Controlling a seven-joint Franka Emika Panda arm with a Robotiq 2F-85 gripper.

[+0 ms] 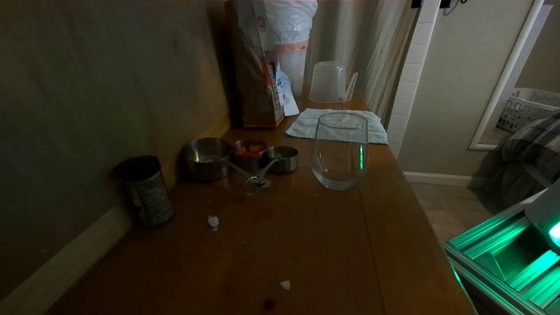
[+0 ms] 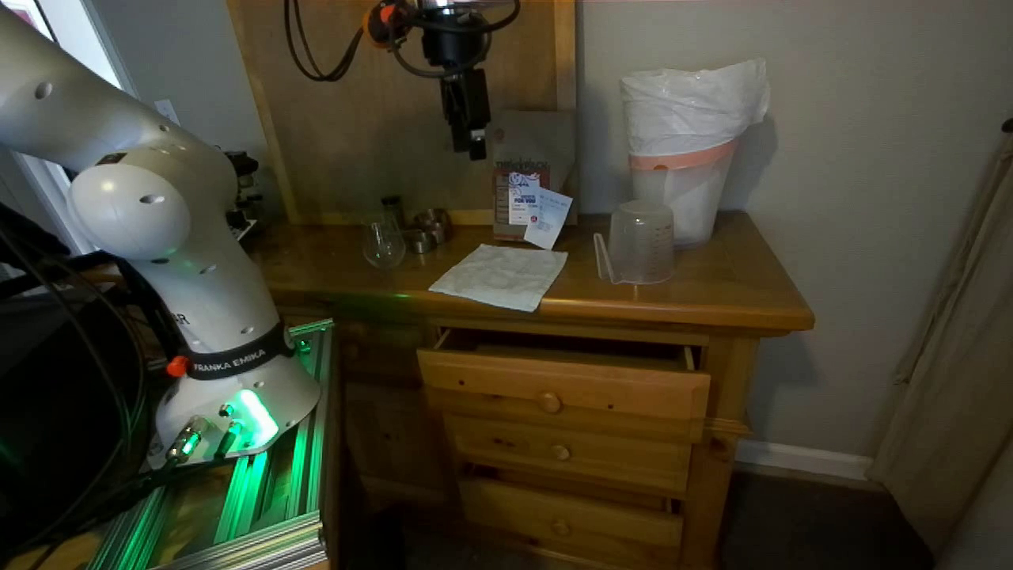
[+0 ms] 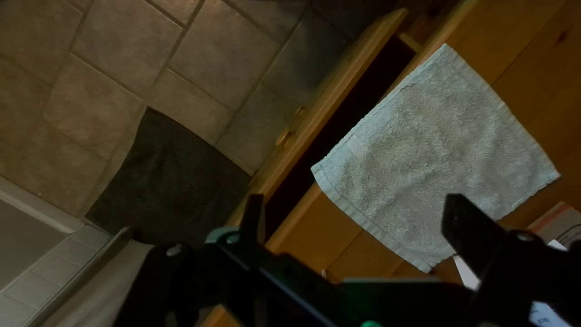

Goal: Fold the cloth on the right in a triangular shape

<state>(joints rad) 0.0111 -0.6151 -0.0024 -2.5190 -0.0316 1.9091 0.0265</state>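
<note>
A black FRANKA EMIKA band [image 2: 237, 362] rings the white arm [image 2: 182, 198], a red knob [image 2: 179, 366] beside it, a green light [image 2: 258, 415] below.

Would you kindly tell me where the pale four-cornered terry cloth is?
In an exterior view, the pale terry cloth lies on the brown wooden desktop, left of the clear plastic measuring cup.

Clear glass [image 1: 339, 153] beside metal measuring cups [image 1: 248, 162] on wooden dresser [image 2: 728, 285]
</note>
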